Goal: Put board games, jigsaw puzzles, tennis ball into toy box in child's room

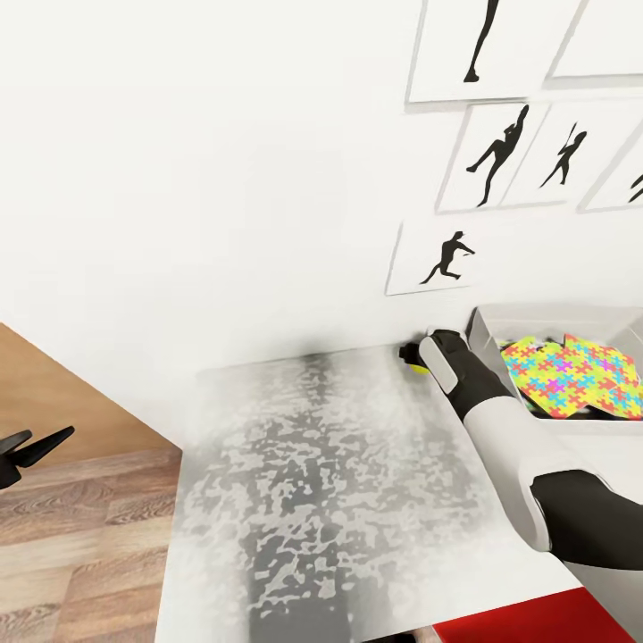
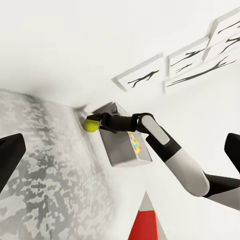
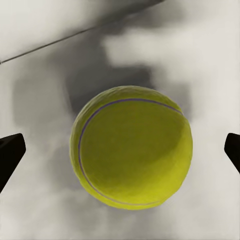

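While the head view looks down on the speckled grey surface [image 1: 304,482], the right gripper [image 1: 413,354] reaches to its far edge by the wall, where a sliver of the yellow-green tennis ball [image 1: 416,363] shows just beside the toy box [image 1: 489,332]; a jigsaw puzzle [image 1: 572,375] already lies inside. The left gripper [image 1: 36,445] hangs over the wood floor, jaws apart and empty.

From the left wrist view, the ball [image 2: 91,125] sits at the right gripper's tip [image 2: 98,120], close to the box's corner [image 2: 122,150].

Through the right wrist view, the ball [image 3: 131,147] rests between dark fingertips [image 3: 10,155] standing wide apart, not touching it. It looks round, fuzzy and seamed, so an off-centre squeeze could roll it along the wall or off the edge.
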Robot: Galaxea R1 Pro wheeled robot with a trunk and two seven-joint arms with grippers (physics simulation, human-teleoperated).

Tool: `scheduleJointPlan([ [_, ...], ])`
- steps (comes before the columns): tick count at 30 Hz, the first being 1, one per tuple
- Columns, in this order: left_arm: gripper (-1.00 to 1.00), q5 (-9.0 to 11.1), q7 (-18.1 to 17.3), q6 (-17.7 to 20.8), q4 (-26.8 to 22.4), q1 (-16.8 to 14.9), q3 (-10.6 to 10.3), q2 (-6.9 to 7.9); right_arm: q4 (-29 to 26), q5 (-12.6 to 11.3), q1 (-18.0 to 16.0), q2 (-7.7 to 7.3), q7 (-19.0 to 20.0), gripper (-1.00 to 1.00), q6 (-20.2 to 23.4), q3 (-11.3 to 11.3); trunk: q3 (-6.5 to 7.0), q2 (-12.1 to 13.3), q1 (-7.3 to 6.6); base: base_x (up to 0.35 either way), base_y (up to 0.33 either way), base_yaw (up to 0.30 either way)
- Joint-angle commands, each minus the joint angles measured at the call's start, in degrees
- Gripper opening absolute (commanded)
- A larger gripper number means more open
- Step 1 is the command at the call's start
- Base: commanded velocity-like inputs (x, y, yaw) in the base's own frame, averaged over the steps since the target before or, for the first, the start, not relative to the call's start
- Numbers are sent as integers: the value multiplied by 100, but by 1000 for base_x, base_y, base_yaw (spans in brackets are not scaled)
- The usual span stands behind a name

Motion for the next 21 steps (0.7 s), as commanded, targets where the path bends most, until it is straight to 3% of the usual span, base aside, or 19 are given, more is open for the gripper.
scheduleJointPlan([
  [1, 100, 14, -7, 56, -1, -3, 0, 2, -6, -56, -5, -6, -52, 100, 16, 33, -9, -10, 3, 0, 0, 0],
  [14, 100, 14, -7, 56, 0, -4, 1, 2, -2, -56, -8, -46, -52, 100, 17, 25, -9, -10, 3, 0, 0, 0],
  [15, 100, 14, -7, 56, 1, -4, 1, 2, -2, -56, -9, -47, -52, -100, 17, 25, -9, -10, 3, 0, 0, 0],
  [21, 100, 14, -7, 56, 0, -4, 0, 2, 0, -56, -13, -47, -52, -100, 11, 24, -9, -10, 3, 0, 0, 0],
])
